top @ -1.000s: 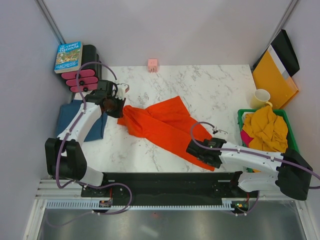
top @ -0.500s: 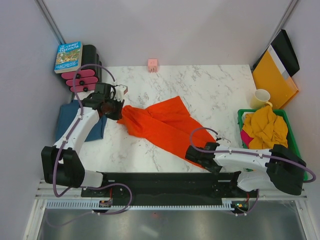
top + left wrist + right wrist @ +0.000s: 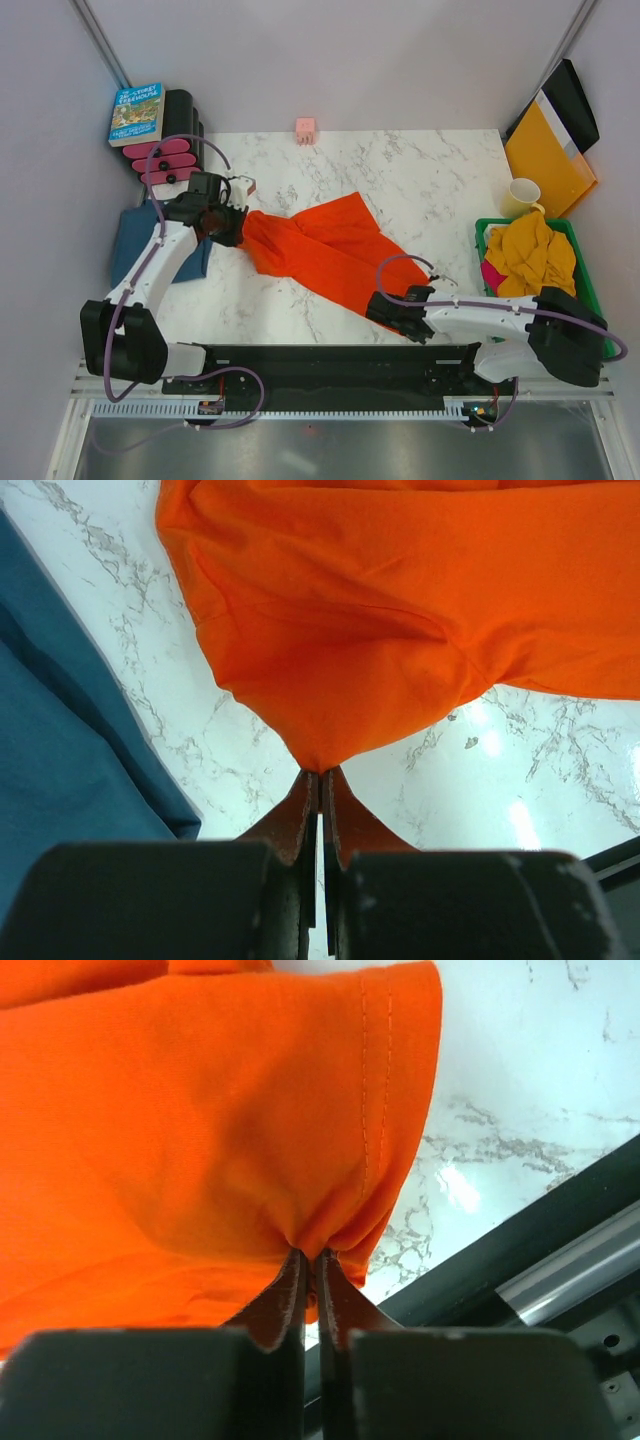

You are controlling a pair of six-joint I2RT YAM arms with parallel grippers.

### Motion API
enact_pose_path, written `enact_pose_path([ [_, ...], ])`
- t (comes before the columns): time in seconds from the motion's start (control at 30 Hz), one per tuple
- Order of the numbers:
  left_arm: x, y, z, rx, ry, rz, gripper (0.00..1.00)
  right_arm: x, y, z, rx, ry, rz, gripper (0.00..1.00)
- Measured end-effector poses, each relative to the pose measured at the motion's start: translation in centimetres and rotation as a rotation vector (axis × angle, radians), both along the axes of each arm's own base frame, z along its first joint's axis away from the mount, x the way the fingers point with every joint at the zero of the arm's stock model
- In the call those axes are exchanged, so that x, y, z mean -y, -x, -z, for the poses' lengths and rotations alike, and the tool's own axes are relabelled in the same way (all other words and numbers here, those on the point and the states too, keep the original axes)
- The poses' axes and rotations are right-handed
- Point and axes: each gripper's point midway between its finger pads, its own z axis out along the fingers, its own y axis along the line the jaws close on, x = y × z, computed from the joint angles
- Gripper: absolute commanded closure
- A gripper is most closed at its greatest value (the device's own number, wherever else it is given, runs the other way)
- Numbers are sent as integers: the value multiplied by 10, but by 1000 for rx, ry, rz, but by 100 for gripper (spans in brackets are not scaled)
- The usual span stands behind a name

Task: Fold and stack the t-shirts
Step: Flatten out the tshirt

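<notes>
Over the last second the right gripper (image 3: 388,310) has come down a little and closed on the near corner of the orange shirt (image 3: 320,245). The left gripper (image 3: 230,224) has eased slightly nearer. Both grippers are pressed together, each pinching a bunched edge of that shirt, which lies stretched diagonally across the marble table (image 3: 430,175). The blue shirt (image 3: 132,240) lies at the left edge, partly hidden by the left arm. In the green basket (image 3: 572,232), a yellow shirt (image 3: 530,255) covers all but a sliver of a pink shirt (image 3: 489,276). The 2 pinched corners are hidden from above.
</notes>
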Motion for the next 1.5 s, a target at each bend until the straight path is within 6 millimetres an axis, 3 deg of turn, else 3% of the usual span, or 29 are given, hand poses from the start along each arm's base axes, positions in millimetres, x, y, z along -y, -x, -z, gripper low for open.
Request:
enact_pose_path([
  [0.17,0,1,-7,23,3,1,98,-8,1,-4,-4,80,-58,100],
  [0.23,0,2,-9,32,4,1,98,-21,1,-11,-5,107,-113,100],
  [0.3,-1,2,-15,51,7,-1,98,-44,-9,-30,41,107,-163,100],
  [0.37,-3,2,-24,73,12,-9,98,-76,-30,-70,132,79,-210,100],
  [0.43,-7,0,-40,100,21,-22,98,-106,-58,-126,264,18,-234,100],
  [0.53,-17,-16,-88,196,49,-60,98,-118,-104,-216,436,-45,-227,100],
  [0.6,-27,-29,-131,295,67,-94,98,-94,-139,-279,554,-38,-178,100],
  [0.67,-41,-37,-171,384,82,-139,98,-51,-164,-331,648,6,-103,100],
  [0.7,-51,-41,-196,441,94,-165,98,-16,-176,-362,694,53,-55,100],
  [0.73,-62,-42,-212,476,94,-197,98,5,-179,-381,723,80,-27,100],
  [0.77,-79,-44,-237,531,95,-241,98,40,-182,-406,759,127,20,100],
  [0.83,-94,-42,-268,595,107,-277,98,74,-176,-436,800,176,42,100],
  [0.87,-96,-41,-279,620,114,-280,98,81,-172,-449,823,184,30,100],
  [0.9,-96,-38,-295,651,123,-271,98,83,-170,-459,838,191,3,100],
  [1.0,-90,-28,-314,692,137,-247,98,80,-170,-467,834,219,-81,100],
  [1.17,-87,-12,-321,693,145,-252,98,61,-186,-454,768,268,-230,100],
  [1.27,-87,0,-336,726,138,-262,98,51,-190,-457,768,272,-311,100],
  [1.5,-79,40,-373,836,147,-280,98,51,-176,-471,857,224,-372,100],
])
